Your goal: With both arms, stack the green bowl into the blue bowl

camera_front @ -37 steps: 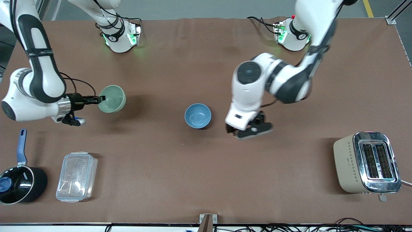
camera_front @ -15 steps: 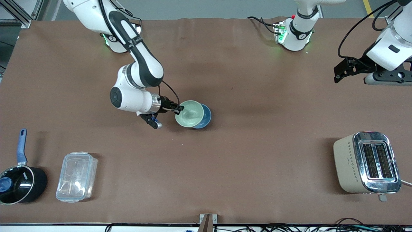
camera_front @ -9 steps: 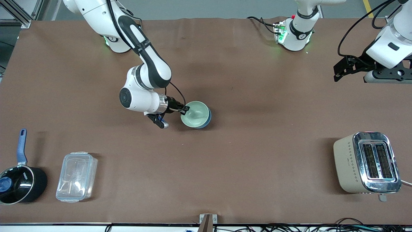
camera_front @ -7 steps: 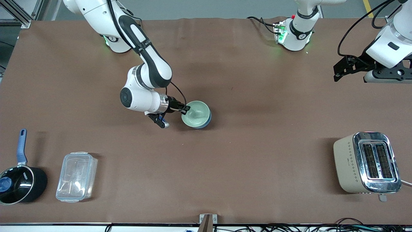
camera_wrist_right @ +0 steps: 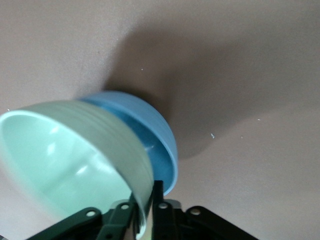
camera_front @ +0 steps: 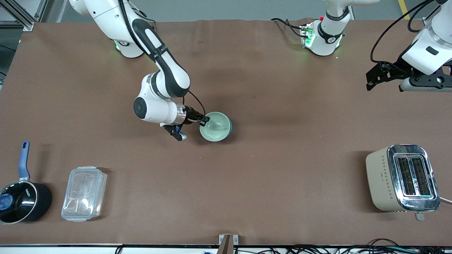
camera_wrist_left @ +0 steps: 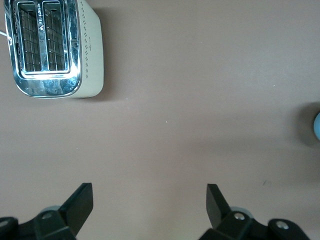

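The pale green bowl [camera_front: 216,127] rests inside the blue bowl [camera_front: 230,129] near the table's middle, so only a thin blue crescent shows. My right gripper [camera_front: 204,120] is shut on the green bowl's rim on the side toward the right arm's end. In the right wrist view the green bowl [camera_wrist_right: 65,160] is a little tilted inside the blue bowl [camera_wrist_right: 150,130], and the gripper [camera_wrist_right: 145,210] pinches its wall. My left gripper [camera_front: 368,80] waits open and empty, high over the left arm's end of the table, and it also shows in the left wrist view [camera_wrist_left: 150,200].
A beige and chrome toaster [camera_front: 402,178] stands near the front camera at the left arm's end and shows in the left wrist view [camera_wrist_left: 55,47]. A clear plastic box [camera_front: 84,193] and a black saucepan [camera_front: 21,197] with a blue handle sit at the right arm's end.
The right arm carried the green bowl from its end of the table to the blue bowl and lowered it in. The left arm drew back to its end, then stayed still.
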Tool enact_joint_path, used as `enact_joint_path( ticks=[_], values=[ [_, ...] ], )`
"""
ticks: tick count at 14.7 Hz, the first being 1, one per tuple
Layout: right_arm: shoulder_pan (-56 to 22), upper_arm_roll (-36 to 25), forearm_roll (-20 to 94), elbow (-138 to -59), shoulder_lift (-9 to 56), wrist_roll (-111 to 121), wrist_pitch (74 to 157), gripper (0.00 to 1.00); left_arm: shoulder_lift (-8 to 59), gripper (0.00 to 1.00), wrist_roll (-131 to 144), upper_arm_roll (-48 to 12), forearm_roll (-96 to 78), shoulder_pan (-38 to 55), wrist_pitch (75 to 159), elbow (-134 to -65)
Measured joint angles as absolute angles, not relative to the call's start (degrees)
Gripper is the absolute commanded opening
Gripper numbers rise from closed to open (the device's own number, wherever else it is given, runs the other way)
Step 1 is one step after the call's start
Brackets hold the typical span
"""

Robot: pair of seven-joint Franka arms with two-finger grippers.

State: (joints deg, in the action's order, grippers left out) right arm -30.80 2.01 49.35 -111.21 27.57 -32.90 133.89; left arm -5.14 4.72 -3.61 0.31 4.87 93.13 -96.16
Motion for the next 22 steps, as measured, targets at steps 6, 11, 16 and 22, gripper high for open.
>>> enact_joint_path(
  ticks=[6,11,16,22],
  values=[
    [-31.9,1.9,49.4,-111.0,27.6,-33.0,133.6,0.61,-5.1,1.00,4.7,-3.6,0.3,4.7,93.1,-96.3],
    [-31.6,-0.7,48.4,-111.5,23.9,-33.2,127.7,0.80,-5.1,1.00,4.7,-3.6,0.3,4.7,93.1,-96.3],
    [-27.3,-6.6,30.0,-113.7,12.4,-33.4,110.7,0.82,-5.1,1.00,4.7,-3.6,0.3,4.7,93.1,-96.3],
    [-14.9,-7.2,18.8,-116.3,5.6,-23.7,102.7,1.00,-5.3,1.00,4.7,-3.6,0.3,4.8,93.1,-96.3]
  ],
)
